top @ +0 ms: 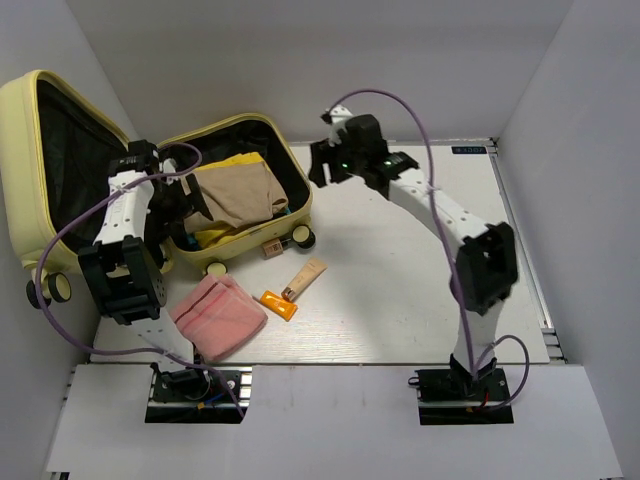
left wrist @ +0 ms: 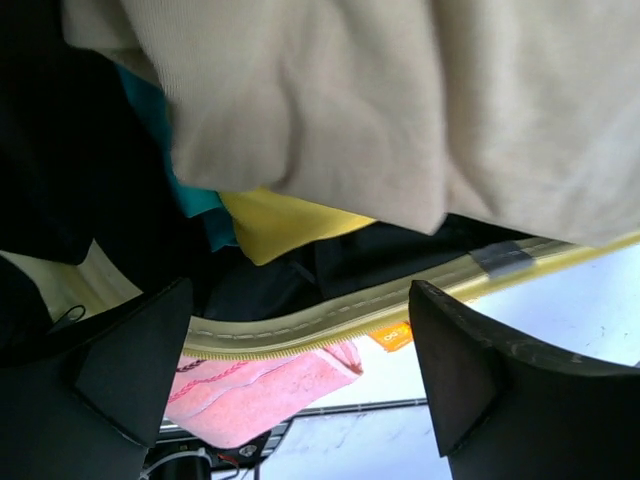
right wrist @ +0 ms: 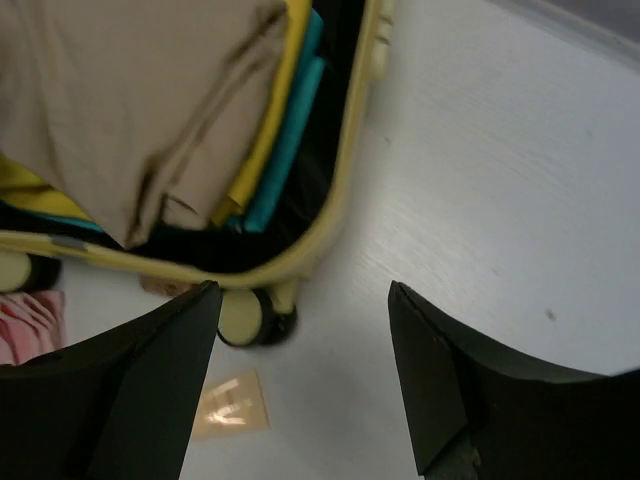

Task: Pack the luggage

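Note:
The pale yellow luggage lies open at the back left, its lid standing up on the left. Its black-lined half holds a beige garment over yellow and teal clothes. My left gripper is open and empty over the luggage's near left part; the left wrist view shows its open jaws above the zipper rim and beige garment. My right gripper is open and empty just right of the luggage, above the table beside the rim and a wheel.
On the table in front of the luggage lie a folded pink towel, an orange packet, a beige tube and a small brown item. White walls enclose the table on the back and both sides.

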{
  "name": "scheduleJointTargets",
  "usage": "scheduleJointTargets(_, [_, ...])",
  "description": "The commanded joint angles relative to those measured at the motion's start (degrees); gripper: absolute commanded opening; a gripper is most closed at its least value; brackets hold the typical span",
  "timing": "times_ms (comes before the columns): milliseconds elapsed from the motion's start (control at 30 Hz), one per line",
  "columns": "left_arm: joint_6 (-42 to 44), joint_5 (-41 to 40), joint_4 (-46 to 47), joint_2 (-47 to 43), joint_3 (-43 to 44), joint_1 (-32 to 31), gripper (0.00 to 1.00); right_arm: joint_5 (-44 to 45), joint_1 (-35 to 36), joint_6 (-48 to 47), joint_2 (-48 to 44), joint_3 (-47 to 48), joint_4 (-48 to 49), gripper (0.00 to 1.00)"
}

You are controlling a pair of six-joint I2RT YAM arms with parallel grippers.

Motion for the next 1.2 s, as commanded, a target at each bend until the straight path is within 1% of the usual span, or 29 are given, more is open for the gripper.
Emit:
scheduleJointTargets(0, [-0.19, -2.00, 2.99, -0.63, -0.80, -1.11, 0.97, -4.81, 3.40, 3.83, 9.05, 15.40, -3.33, 0.73])
scheduleJointTargets(67, [0.16, -5.60, 1.93, 1.13, 0.69, -1.64, 0.94, -4.90, 5.08, 5.33, 16.43, 20.18, -3.51, 0.72])
scheduleJointTargets(100, [0.25, -5.97, 1.67, 1.57, 0.78, -1.64, 0.90, -4.55, 6.48, 5.51, 17.95, 25.85, -3.16, 0.72])
scheduleJointTargets(133, [0.43, -6.15, 2.10, 2.53, 0.87, -1.47, 0.88, -3.24, 7.45, 7.34, 21.53, 27.65, -2.11, 0.70])
scheduleJointTargets(167, [0.52, -6.15, 2.54, 2.72, 0.96, -1.46, 0.88, -2.10, 7.81, 8.22, 24.70, 29.23, -1.49, 0.70])
scheduleJointTargets(200, [0.69, -5.63, 2.89, 3.24, 1.22, -1.46, 0.86, -2.00, 8.33, 9.10, 26.38, 35.25, -1.83, 0.70])
scheduleJointTargets(267, [0.87, -4.83, 2.98, 4.21, 2.53, -1.55, 0.83, -2.61, 9.22, 12.00, 30.50, 38.55, -1.05, 0.69])
scheduleJointTargets(300, [0.96, -4.22, 3.25, 4.82, 2.63, -1.64, 0.79, -2.61, 9.57, 12.10, 30.79, 37.87, -0.26, 0.69])
scheduleJointTargets(333, [1.04, -3.95, 3.68, 5.35, 2.63, -1.64, 0.70, -1.66, 10.44, 12.36, 30.79, 36.04, 1.49, 0.69])
scheduleJointTargets(433, [0.78, -2.99, 3.61, 6.76, 3.06, -1.64, 0.49, -0.77, 11.59, 12.10, 31.14, 34.18, 2.65, 0.66])
scheduleJointTargets(467, [0.78, -2.98, 3.08, 7.54, 3.15, -1.64, 0.32, -0.33, 12.03, 12.10, 31.75, 34.26, 2.30, 0.63])
scheduleJointTargets(500, [0.78, -2.90, 2.46, 7.46, 2.81, -1.64, 0.24, 0.19, 12.21, 12.01, 32.11, 34.35, 2.12, 0.61])
scheduleJointTargets(533, [0.87, -2.46, 2.37, 7.38, 2.28, -1.64, 0.11, 0.55, 12.38, 11.92, 32.46, 34.26, 2.21, 0.59])
scheduleJointTargets(567, [1.04, -2.63, 2.54, 5.90, 1.93, -1.55, 0.04, 1.60, 12.56, 11.40, 32.90, 34.35, 2.30, 0.51])
scheduleJointTargets(600, [0.78, -3.50, 3.50, 5.19, 0.36, -1.55, 0.00, 3.26, 12.65, 11.22, 33.16, 34.35, 2.56, 0.46])
scheduleJointTargets(633, [0.69, -4.03, 4.30, 3.35, -1.40, -1.55, 0.00, 4.23, 12.65, 11.13, 33.17, 34.35, 2.82, 0.39])
scheduleJointTargets(667, [1.30, -5.60, 6.13, 1.59, -2.29, -1.64, 0.00, 5.63, 12.47, 11.13, 33.43, 34.35, 3.17, 0.30])
scheduleJointTargets(700, [1.22, -6.23, 6.06, 0.10, -2.99, -1.47, 0.00, 5.65, 12.38, 11.05, 33.43, 34.35, 4.74, 0.26])
scheduleJointTargets(733, [1.13, -6.76, 6.32, -0.44, -4.22, -1.38, 0.00, 7.56, 12.38, 10.35, 33.61, 34.52, 5.19, 0.23])
scheduleJointTargets(767, [1.39, -6.76, 6.32, -1.32, -4.58, -1.64, 0.00, 9.50, 12.38, 9.99, 33.78, 34.52, 5.98, 0.17])
scheduleJointTargets(800, [1.48, -6.76, 6.67, -2.37, -5.10, -1.12, 0.00, 10.21, 12.38, 8.60, 34.13, 34.52, 7.64, 0.04])
scheduleJointTargets(833, [1.66, -6.68, 6.85, -2.47, -5.80, -1.29, 0.00, 10.83, 12.12, 8.67, 34.74, 35.31, 7.92, 0.00])
scheduleJointTargets(867, [1.66, -6.67, 7.11, -3.16, -5.99, -1.29, 0.00, 12.49, 12.03, 8.67, 34.84, 35.40, 8.27, 0.00])
scheduleJointTargets(967, [1.66, -6.76, 6.68, -3.70, -6.69, -1.03, 0.00, 13.11, 11.42, 7.53, 35.89, 36.37, 9.94, 0.00])
scheduleJointTargets(1000, [1.83, -7.37, 5.98, -3.44, -6.69, -1.03, 0.02, 13.21, 11.15, 7.44, 36.33, 36.37, 9.94, 0.00])
scheduleJointTargets(1067, [1.66, -7.82, 4.75, -2.39, -4.41, -0.94, 0.38, 13.03, 10.54, 7.27, 36.51, 36.20, 9.85, 0.00])
scheduleJointTargets(1100, [1.75, -7.56, 4.22, -1.60, -3.88, -0.76, 0.60, 12.77, 10.45, 7.27, 36.94, 36.19, 9.85, 0.00])
scheduleJointTargets(1133, [1.75, -6.34, 3.69, -0.89, -3.44, -0.59, 0.72, 13.03, 10.28, 6.66, 37.38, 36.19, 9.94, 0.00])
scheduleJointTargets(1167, [1.66, -5.71, 3.69, -0.54, -2.57, -0.76, 0.77, 12.94, 9.75, 6.22, 37.65, 36.54, 10.03, 0.00])
